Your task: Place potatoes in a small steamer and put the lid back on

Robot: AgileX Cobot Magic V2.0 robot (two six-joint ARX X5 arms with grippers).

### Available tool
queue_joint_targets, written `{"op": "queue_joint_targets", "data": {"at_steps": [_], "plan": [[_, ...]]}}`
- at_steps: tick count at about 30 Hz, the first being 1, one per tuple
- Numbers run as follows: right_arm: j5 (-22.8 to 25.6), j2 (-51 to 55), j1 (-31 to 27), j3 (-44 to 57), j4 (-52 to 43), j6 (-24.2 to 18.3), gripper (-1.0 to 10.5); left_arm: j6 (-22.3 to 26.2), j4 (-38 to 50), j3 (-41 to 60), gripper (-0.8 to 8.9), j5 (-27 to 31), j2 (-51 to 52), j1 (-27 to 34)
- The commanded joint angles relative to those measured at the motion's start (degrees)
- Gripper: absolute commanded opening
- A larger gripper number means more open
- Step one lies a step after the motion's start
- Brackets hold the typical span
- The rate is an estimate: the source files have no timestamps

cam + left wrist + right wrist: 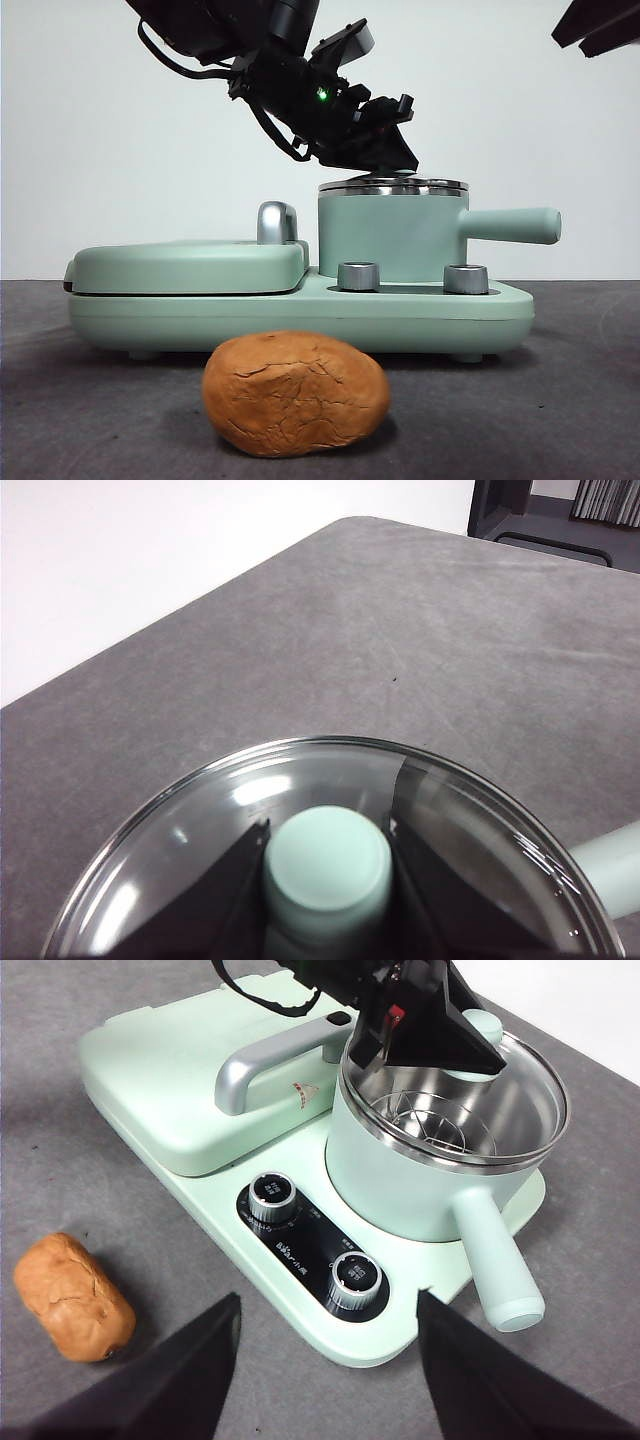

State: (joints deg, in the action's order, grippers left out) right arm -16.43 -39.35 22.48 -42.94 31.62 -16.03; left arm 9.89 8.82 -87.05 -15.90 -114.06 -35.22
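Lifting the lid (330,850) cleanly needs a straight vertical pull, keeping the glass level so its steel rim clears the small steamer (390,235). Potato (296,393) lies on the bench (560,400) in front of the steamer base, untouched. Left tool (326,865) is clamped on the lid's mint knob atop the steamer. Right tool (328,1360) hangs partly open, holding nothing, in front of the steamer.

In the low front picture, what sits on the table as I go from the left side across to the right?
Flat green grill cover → its chrome handle → first steel dial → second steel dial → tip of the steamer's side handle. The potato sits in front, so I left it out.
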Motion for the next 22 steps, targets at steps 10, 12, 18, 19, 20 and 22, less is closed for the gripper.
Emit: {"op": "queue_joint_targets", "data": {"at_steps": [10,12,18,19,20,22], "plan": [[0.0,-0.26,0.33,-1.01,-0.22,2.1,2.8,1.44,-0.22,-1.77,0.06,1.42,4.79,0.2],[0.0,-0.26,0.33,-1.01,-0.22,2.1,2.8,1.42,-0.26,-1.77,0.06,1.42,5.99,0.28],[0.0,-0.26,0.33,-1.01,-0.22,2.1,2.8,1.14,-3.08,-1.77,0.06,1.42,9.99,0.39],[0.0,-0.26,0.33,-1.01,-0.22,2.1,2.8,1.09,-4.63,-1.77,0.06,1.4,10.97,0.39],[0.0,-0.26,0.33,-1.01,-0.22,2.1,2.8,0.98,-6.56,-1.77,0.06,1.4,11.96,0.39],[0.0,-0.26,0.33,-1.01,-0.22,2.1,2.8,0.96,-10.71,-1.77,0.07,1.42,13.84,0.39]]}}
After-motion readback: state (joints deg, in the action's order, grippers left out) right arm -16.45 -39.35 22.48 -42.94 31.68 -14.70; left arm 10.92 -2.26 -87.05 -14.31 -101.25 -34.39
